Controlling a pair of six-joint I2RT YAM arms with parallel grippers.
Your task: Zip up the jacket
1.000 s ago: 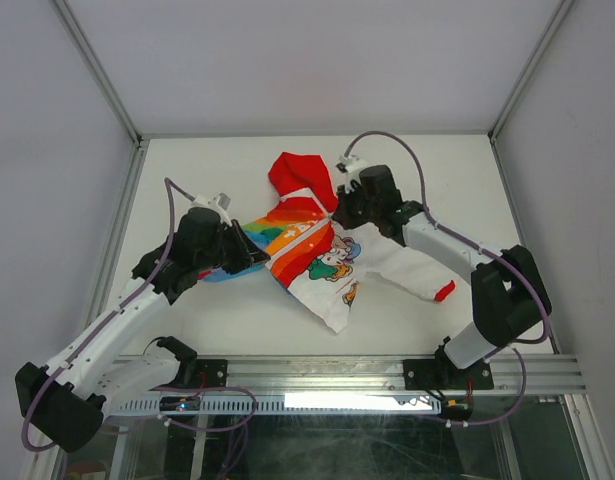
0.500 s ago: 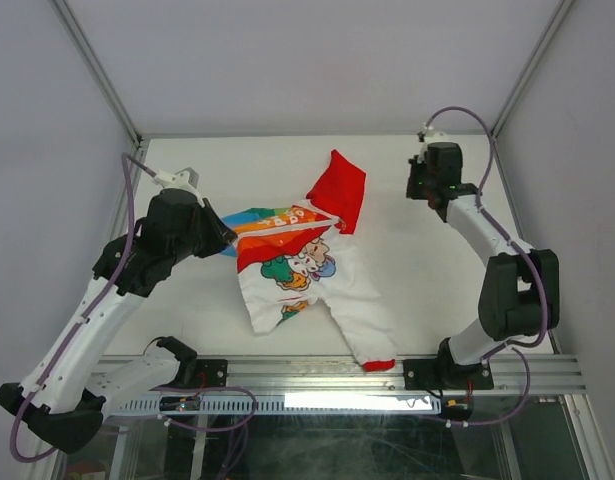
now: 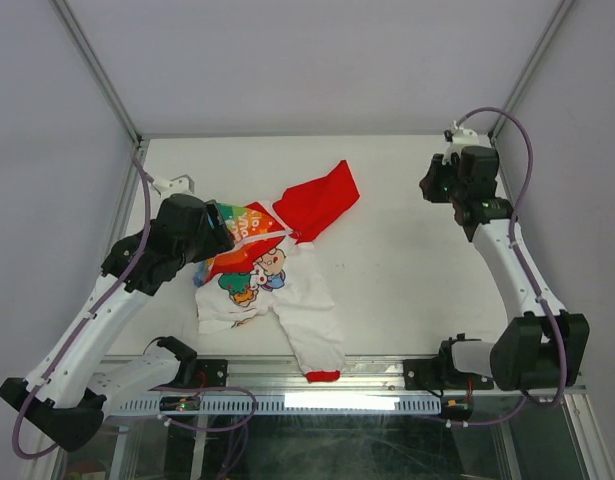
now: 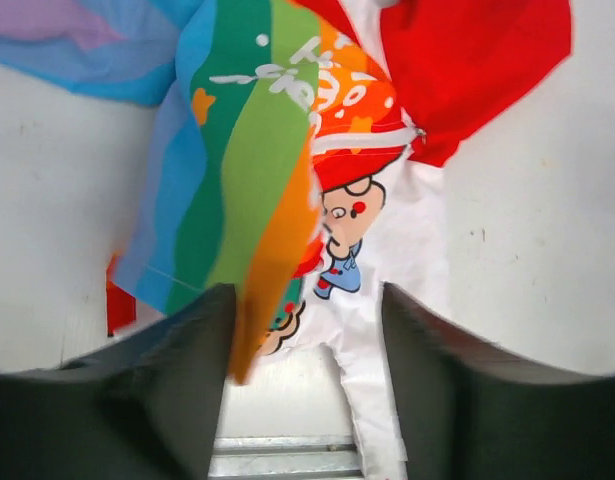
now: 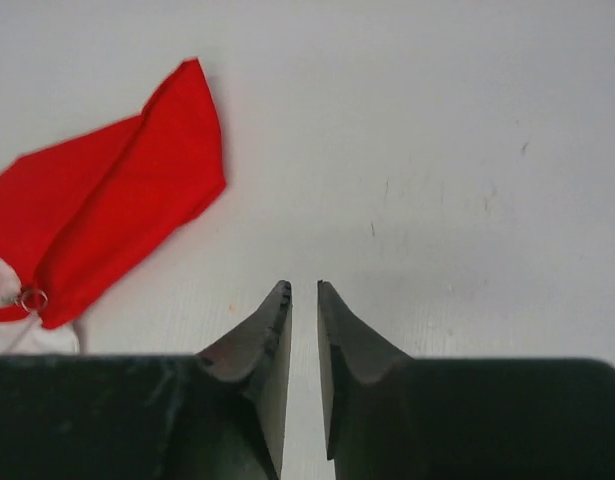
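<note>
One small white child's jacket (image 3: 262, 285) with cartoon prints is seen crumpled on the white table (image 3: 407, 280), left of centre. Its red fabric hood (image 3: 317, 200) is spread flat toward the far right. One white sleeve with a red cuff (image 3: 322, 374) is stretched toward the near edge. The rainbow-striped front panel (image 4: 237, 170) is bunched up at the left gripper (image 4: 305, 300). Those jaws are held apart, with the panel's orange edge hanging into the gap, apparently unclamped. A small metal ring (image 5: 29, 298), possibly the zip pull, is seen at the hood base; whether the zip is run up cannot be told. The right gripper (image 5: 304, 290) is moving, well apart, over bare table at the far right. Its fingers are nearly together, with only a thin slit between them and nothing held.

Step judged: the garment is being laid out, and zipping is not yet confirmed. Next move: the striped panel has to be spread out to the left, with the right arm staying clear.
</note>
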